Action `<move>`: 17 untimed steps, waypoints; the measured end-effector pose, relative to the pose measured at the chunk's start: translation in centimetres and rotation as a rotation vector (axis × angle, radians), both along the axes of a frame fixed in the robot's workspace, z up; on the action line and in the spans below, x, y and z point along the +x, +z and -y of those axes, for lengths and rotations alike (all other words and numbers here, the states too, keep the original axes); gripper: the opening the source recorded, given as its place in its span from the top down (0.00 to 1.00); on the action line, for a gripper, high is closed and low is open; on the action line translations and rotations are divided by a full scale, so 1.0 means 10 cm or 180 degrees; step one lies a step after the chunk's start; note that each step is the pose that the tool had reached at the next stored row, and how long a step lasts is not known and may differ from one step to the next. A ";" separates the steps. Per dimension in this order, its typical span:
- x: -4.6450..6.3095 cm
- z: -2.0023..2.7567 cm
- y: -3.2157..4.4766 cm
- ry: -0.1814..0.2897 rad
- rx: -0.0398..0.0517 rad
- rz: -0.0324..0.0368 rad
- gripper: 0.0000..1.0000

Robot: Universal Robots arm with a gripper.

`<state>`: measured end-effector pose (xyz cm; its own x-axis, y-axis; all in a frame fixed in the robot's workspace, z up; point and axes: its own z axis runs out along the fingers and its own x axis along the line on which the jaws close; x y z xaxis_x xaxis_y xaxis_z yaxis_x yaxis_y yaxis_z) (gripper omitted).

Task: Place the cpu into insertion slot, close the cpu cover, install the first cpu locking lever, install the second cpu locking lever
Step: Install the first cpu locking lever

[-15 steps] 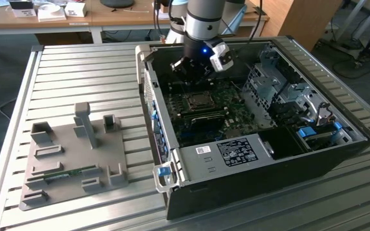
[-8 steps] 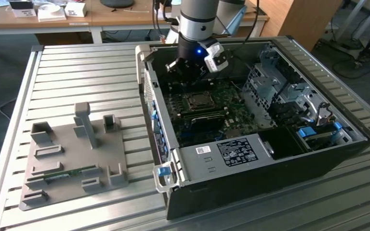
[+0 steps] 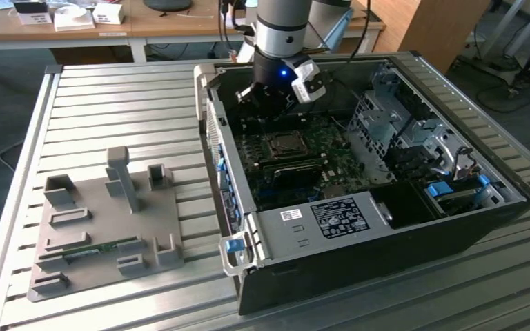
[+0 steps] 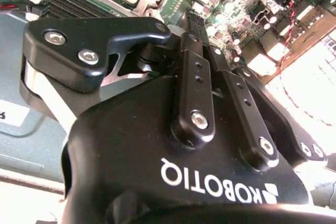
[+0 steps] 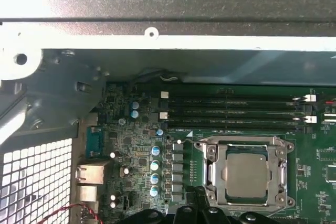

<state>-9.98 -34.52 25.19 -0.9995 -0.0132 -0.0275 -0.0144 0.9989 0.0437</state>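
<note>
The arm comes straight down from the top of the exterior view, wrist upright, and reaches into the open computer case [image 3: 366, 255] that lies on the slatted metal table [image 3: 108, 103]. The gripper [image 3: 263, 110] points down at the green motherboard [image 3: 339, 158] near the case's far wall. Its fingers are drawn together, tips meeting, with nothing visible between them, as the second wrist view [image 4: 191, 22] and the first wrist view [image 5: 201, 195] both suggest. The tips hang just beside the socket, on the side toward the row of capacitors and the rear ports; whether they touch the board cannot be told. The cpu [image 5: 247, 174] sits flat in the socket, its grey top showing through the window of the cpu cover [image 5: 245, 142], which lies down over it. A grey moulded fixture plate [image 3: 99, 200] rests on the table toward the exterior view's left, well apart from the case.
</note>
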 end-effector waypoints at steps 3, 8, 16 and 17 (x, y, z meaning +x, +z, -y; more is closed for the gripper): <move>-0.04 0.000 0.200 -0.0015 0.0000 0.0000 0.89; -0.05 0.000 0.200 -0.0015 0.0000 0.0000 0.89; -0.07 0.000 0.206 -0.0015 0.0000 0.0002 0.89; -0.08 0.000 0.206 -0.0014 0.0000 0.0002 0.89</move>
